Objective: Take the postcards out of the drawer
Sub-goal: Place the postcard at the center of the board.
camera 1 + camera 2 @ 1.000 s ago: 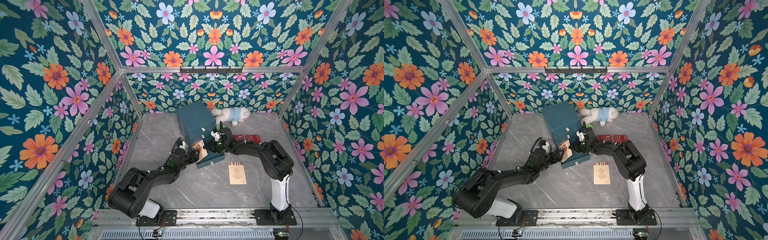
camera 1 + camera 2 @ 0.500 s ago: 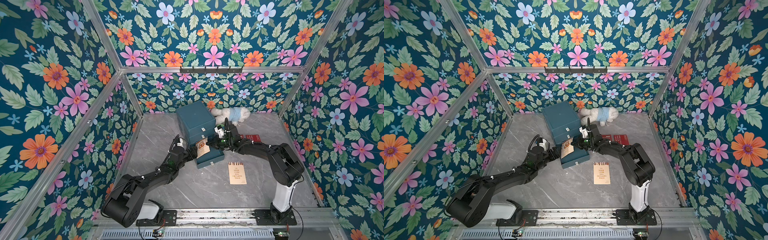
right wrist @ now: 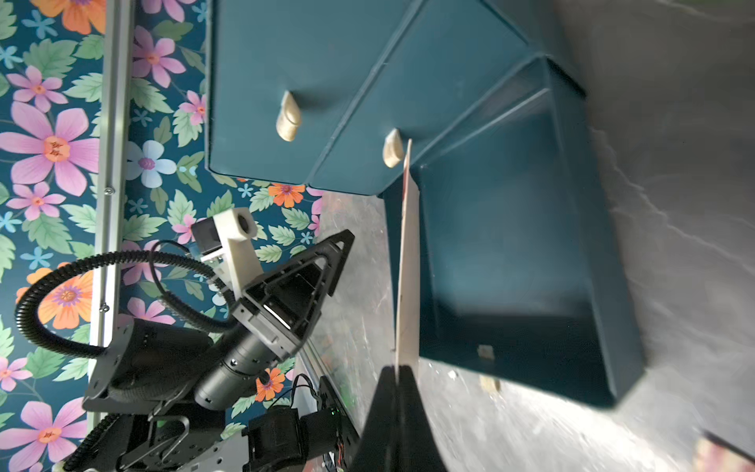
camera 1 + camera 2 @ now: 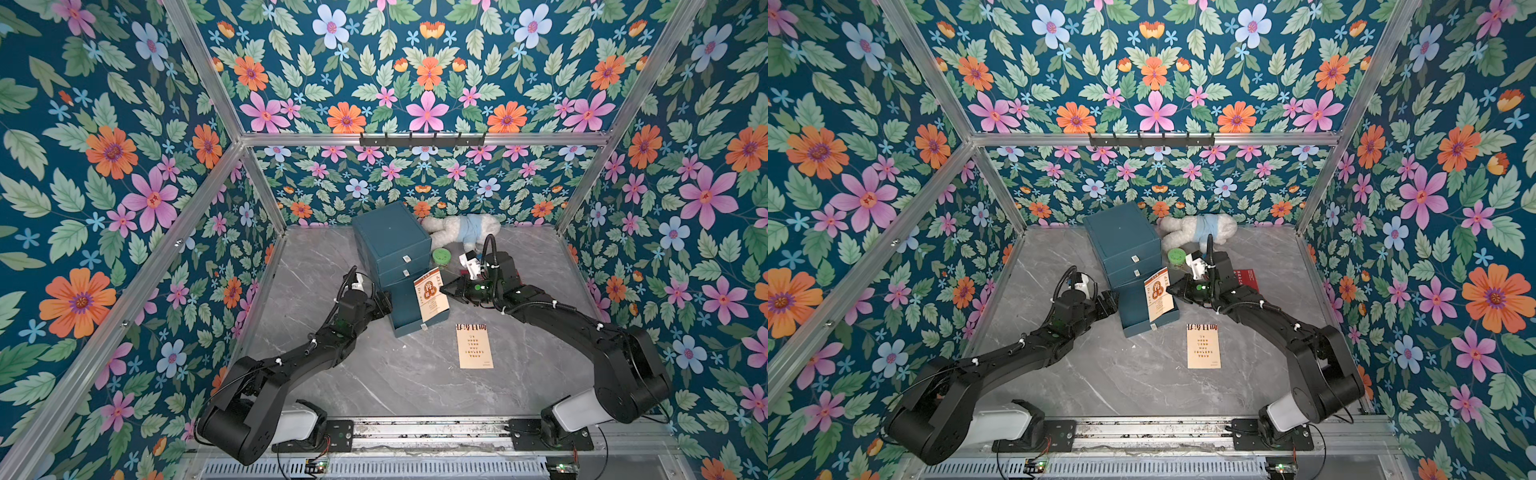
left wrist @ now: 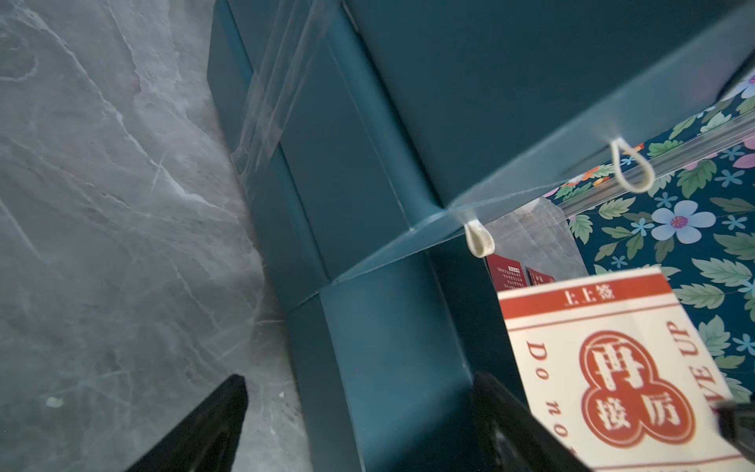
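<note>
My right gripper [image 4: 445,289] clamped tight on a cream postcard [image 4: 432,297], above the drawer [image 4: 405,320] — my left gripper [image 4: 385,300] spread wide, holding nothing, at the drawer's side.

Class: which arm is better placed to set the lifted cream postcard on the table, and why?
Right. The right gripper is shut on the cream postcard above the open drawer; the left gripper stands open beside it.

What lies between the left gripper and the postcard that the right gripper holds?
The side wall of the open drawer, between left gripper and postcard; both top views show it.
</note>
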`<state>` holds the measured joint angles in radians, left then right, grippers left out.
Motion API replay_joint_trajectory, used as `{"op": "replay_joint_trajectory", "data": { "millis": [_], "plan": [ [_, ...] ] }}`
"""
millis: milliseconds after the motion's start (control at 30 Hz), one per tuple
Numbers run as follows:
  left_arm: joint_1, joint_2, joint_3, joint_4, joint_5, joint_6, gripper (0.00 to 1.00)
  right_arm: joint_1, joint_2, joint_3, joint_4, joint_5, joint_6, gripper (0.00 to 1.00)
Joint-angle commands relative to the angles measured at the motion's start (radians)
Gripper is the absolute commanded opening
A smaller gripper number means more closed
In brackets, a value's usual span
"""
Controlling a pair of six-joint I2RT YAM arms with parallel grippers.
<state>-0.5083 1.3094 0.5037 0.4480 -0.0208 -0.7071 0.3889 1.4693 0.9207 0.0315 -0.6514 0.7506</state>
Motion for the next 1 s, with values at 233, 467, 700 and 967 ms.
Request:
{"op": "replay_joint_trajectory", "data": {
  "millis": [233, 467, 700, 967],
  "plan": [
    [0.002, 0.017, 0.037, -0.016, -0.009, 0.016, 0.89, -0.204, -0.234, -0.140, -0.353, -0.003, -0.198, 0.00],
    [0.002, 0.047, 0.050, -0.004, 0.021, 0.006, 0.89, -0.333, -0.269, -0.146, -0.531, 0.018, -0.324, 0.00],
    [0.002, 0.038, 0.041, -0.006, 0.010, 0.015, 0.89, -0.450, -0.254, -0.171, -0.577, 0.054, -0.380, 0.00],
    [0.002, 0.041, 0.038, 0.000, 0.012, 0.027, 0.89, -0.475, -0.182, -0.158, -0.624, 0.216, -0.396, 0.00]
  ]
}}
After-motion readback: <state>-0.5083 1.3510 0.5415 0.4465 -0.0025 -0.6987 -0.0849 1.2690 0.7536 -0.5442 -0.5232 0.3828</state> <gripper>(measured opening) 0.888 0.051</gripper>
